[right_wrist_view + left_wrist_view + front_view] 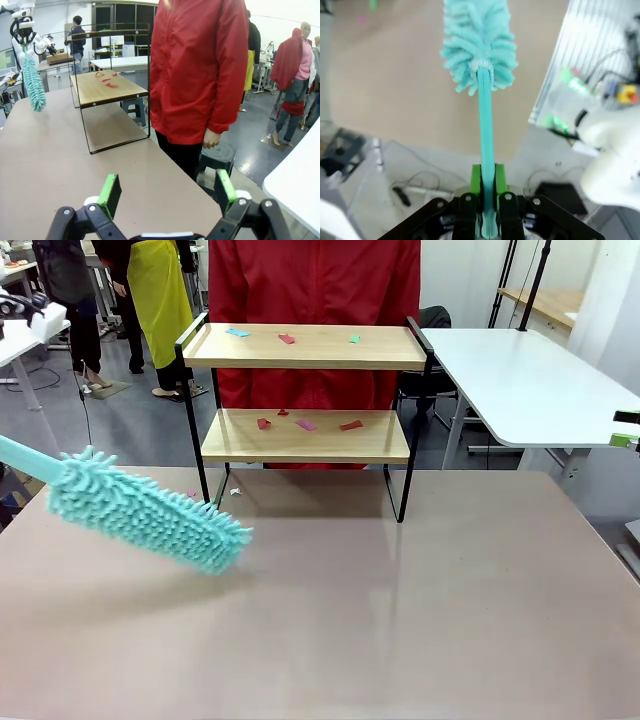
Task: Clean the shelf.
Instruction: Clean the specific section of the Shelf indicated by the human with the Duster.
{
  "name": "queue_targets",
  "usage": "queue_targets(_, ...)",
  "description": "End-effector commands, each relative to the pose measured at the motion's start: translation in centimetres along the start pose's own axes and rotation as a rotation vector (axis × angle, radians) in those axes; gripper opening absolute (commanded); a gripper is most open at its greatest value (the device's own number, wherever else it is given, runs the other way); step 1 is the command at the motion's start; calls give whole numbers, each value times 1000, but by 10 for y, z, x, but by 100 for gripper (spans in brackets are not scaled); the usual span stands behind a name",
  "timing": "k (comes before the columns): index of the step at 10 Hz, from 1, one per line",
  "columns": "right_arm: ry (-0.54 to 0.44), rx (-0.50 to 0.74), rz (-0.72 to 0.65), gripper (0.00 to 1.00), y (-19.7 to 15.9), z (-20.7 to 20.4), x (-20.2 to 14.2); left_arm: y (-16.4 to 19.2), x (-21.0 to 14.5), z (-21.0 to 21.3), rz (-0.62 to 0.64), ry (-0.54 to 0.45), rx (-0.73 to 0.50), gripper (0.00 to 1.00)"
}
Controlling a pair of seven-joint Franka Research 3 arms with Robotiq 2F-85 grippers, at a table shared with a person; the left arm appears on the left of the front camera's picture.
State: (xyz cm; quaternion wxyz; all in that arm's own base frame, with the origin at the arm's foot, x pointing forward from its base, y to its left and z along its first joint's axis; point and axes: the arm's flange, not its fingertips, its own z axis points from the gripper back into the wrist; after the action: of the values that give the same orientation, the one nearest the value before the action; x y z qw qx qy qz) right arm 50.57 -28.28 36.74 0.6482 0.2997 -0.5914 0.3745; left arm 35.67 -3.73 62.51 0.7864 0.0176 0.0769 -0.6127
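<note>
In the front view we see the shelf [320, 348] at the upper middle of the frame, at the far side of the worktop [420, 610]. Coloured scraps [305, 425] lie on both boards, and some already on the worktop, so we judge the sweeping begun. The teal duster [150, 515] hangs at left, clear of the shelf. In the left wrist view our left tool [488, 182] is clamped on the duster's handle. In the right wrist view our right tool [167, 192] stands apart, empty.
</note>
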Motion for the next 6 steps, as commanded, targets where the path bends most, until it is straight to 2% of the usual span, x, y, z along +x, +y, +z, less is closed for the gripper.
queue_targets(1, 27, -11, -11, 100, 2, -2, 7, 10, -1, 21, -99, 161, -45, 14)
queue_targets(2, 27, -11, -11, 100, 2, -2, 7, 12, -4, 29, -89, 208, -40, 14)
queue_targets(5, 27, -11, -11, 100, 2, -2, 7, 7, -8, 36, -118, 139, -28, 14)
queue_targets(6, 27, -11, -11, 100, 2, -2, 7, 12, -3, 30, -68, 184, -50, 14)
